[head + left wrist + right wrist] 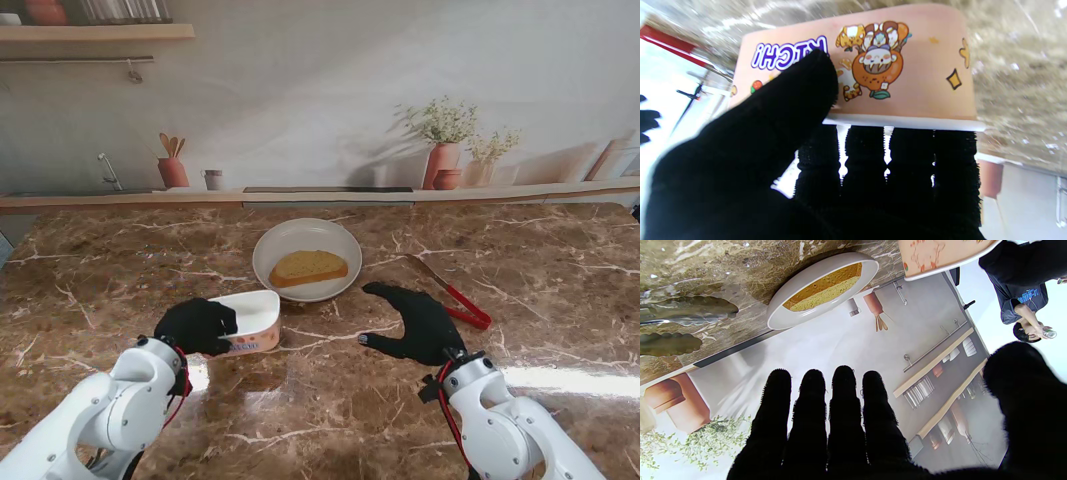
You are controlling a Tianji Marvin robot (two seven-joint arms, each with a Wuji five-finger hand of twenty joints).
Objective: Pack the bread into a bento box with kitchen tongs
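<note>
Barely begun: toasted bread slice (308, 267) on round white plate (275, 240), red-handled metal tongs (455, 296) untouched on marble bench (560, 270), right hand (415, 322) spread empty, left hand (195, 325) gripping pink cartoon-printed bento box (252, 322).

I'm looking at a brown marble table (560, 300) catching window glare near its 4 o'clock edge. Behind it, a printed kitchen backdrop (330, 90) is showing a wooden shelf (95, 33) at 11 o'clock and 2 potted plants (445, 140) at 1 o'clock.
</note>
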